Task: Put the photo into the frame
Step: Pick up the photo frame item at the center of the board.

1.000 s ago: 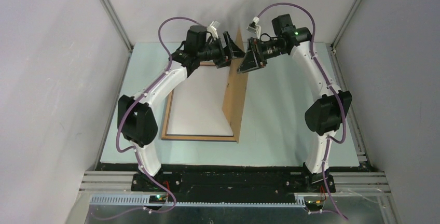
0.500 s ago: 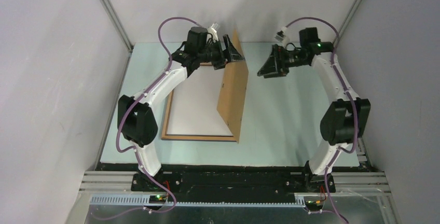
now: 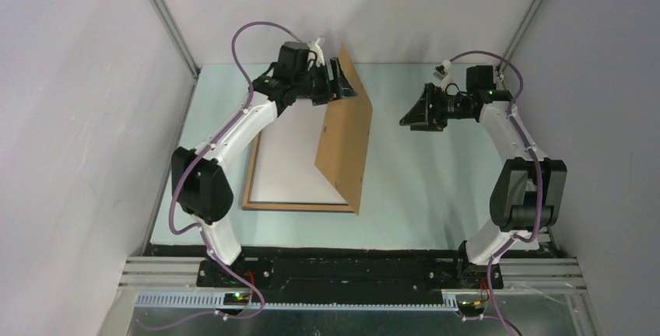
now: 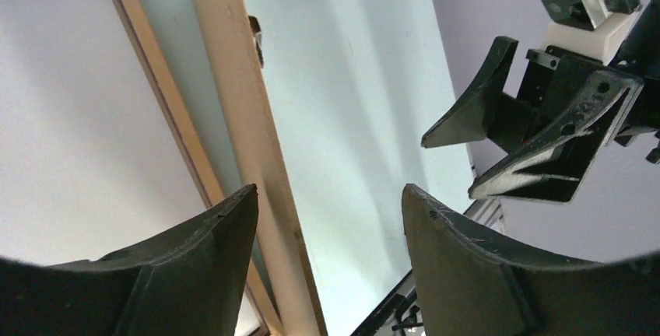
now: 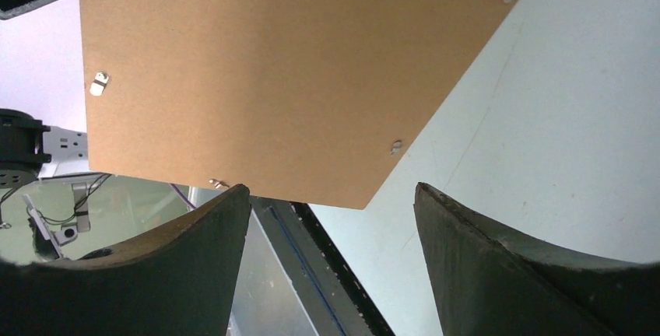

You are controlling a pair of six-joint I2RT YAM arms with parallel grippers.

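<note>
both released: right gripper (image 3: 408,117) backed away rightward; left gripper (image 3: 343,81) straddles backing board (image 3: 346,145), tipped further left.

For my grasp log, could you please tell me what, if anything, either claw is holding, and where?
Nothing is gripped. The backing board leans with its upper edge inside the open left claw; the right claw is empty.
</note>
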